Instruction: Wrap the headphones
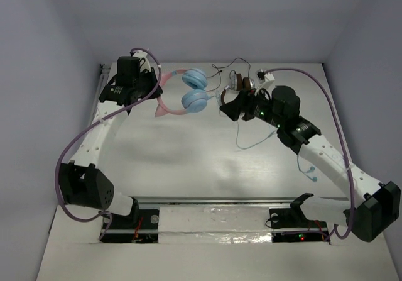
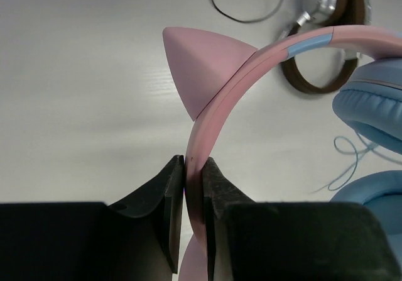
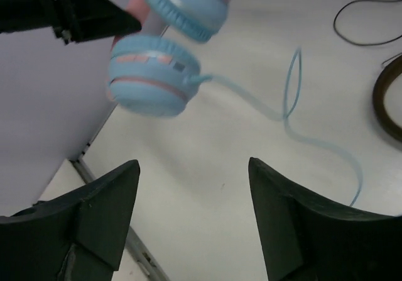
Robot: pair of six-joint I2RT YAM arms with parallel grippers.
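Left claw (image 2: 193, 168) is clenched on the pink headband (image 2: 200, 139) of the headphones (image 1: 188, 92), which hang in the air over the far side of the desk (image 1: 188, 161). Right claw (image 3: 193, 165) stands released, with nothing between its jaws. From one ear cup (image 3: 151, 77) the thin blue cable (image 3: 248, 100) runs long toward the right arm, so I judge this claw is nearer to it.

Left clamped, right spread wide.
My left gripper (image 2: 193, 165) pinches the headphones (image 2: 217, 102) tight; my right gripper (image 3: 193, 212) hangs with fingers apart just right of the headphones, both arms reaching far forward.
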